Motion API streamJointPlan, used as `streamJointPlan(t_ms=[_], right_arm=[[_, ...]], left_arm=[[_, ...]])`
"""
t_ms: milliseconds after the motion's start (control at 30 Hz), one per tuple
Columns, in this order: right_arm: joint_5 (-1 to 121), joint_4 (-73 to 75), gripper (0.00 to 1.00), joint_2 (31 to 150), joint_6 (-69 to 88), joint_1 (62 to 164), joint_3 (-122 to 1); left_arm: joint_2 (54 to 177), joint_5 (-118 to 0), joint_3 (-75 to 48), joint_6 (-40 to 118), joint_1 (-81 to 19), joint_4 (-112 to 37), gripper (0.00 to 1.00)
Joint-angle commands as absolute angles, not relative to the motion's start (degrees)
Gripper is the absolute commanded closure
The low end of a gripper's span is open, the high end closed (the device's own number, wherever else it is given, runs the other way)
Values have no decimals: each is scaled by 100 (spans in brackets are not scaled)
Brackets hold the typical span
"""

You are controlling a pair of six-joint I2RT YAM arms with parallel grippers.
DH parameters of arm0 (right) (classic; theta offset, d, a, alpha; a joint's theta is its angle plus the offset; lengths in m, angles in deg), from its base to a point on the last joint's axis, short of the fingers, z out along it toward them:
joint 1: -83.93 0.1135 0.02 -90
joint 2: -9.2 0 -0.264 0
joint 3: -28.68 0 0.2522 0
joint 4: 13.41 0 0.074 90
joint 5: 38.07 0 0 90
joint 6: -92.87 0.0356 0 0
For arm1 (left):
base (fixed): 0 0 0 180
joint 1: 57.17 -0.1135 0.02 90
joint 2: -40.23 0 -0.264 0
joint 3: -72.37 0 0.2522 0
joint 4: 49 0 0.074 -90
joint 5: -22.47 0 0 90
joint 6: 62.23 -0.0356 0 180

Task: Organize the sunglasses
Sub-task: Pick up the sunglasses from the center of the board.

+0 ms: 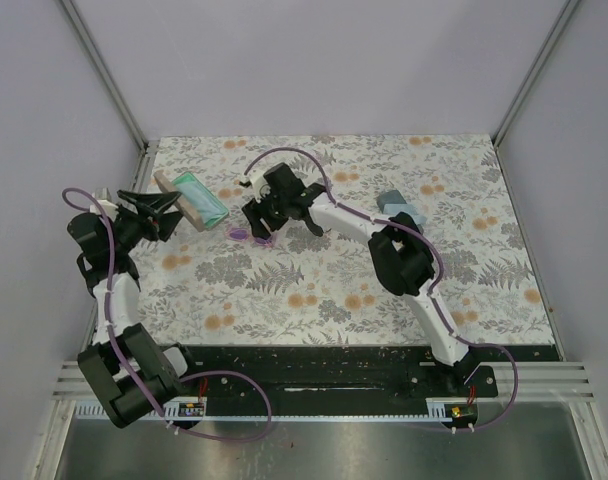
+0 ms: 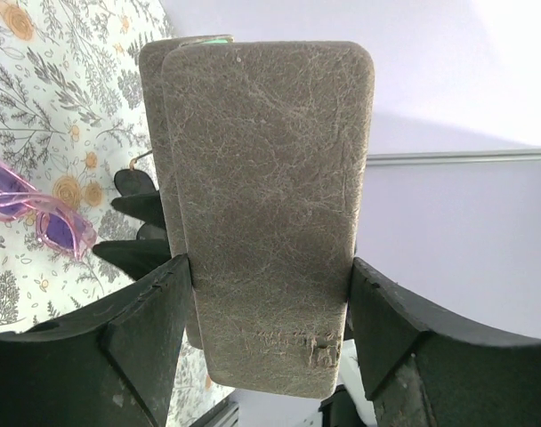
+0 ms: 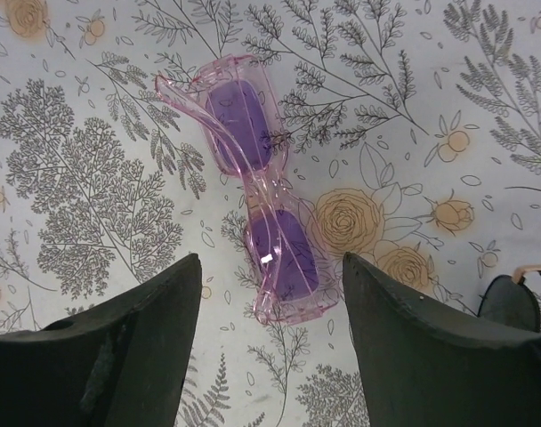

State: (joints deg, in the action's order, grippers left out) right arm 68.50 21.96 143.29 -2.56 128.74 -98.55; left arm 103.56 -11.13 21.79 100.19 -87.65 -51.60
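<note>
Bare floral tablecloth point(image 3: 92, 178) flanking purple sunglasses point(image 3: 262, 222), black sunglasses point(image 3: 506, 302) beside right pincer point(image 3: 270, 262)

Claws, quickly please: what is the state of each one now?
Left claw: closed, holding the beige case.
Right claw: open, empty, over the purple sunglasses.

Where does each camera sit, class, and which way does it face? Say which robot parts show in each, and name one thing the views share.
Top external: above and behind the arms, looking down on the floral table; both arms and bases show.
Left wrist: on the left arm, looking along the left gripper's fingers at the beige case clamped between them.
Right wrist: on the right arm, looking down on the purple sunglasses, framed by the right gripper's fingers, which are open.
Shared: all three views show the purple sunglasses.
</note>
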Motion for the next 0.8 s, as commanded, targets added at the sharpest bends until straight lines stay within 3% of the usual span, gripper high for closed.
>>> streamJointPlan(t_ms=[0, 233, 500, 600, 767], right_arm=[[6854, 2443, 27, 14648, -548, 13015, -10390], [6495, 2970, 32, 15342, -715, 13209, -11330], [6195, 3375, 72, 15520, -478, 13244, -11859], [6177, 3192, 77, 15134, -364, 13244, -11422], [6134, 1910, 79, 13703, 49, 13244, -9394]], left_arm=[[10526, -865, 1906, 10695, -8959, -6213, 50], [10658, -847, 1870, 10731, -9039, -6319, 50], [10659, -865, 1879, 10556, -9048, -6144, 50], [10588, -970, 1826, 10196, -9048, -5644, 51], [10421, -1207, 1800, 9564, -8978, -4941, 50]])
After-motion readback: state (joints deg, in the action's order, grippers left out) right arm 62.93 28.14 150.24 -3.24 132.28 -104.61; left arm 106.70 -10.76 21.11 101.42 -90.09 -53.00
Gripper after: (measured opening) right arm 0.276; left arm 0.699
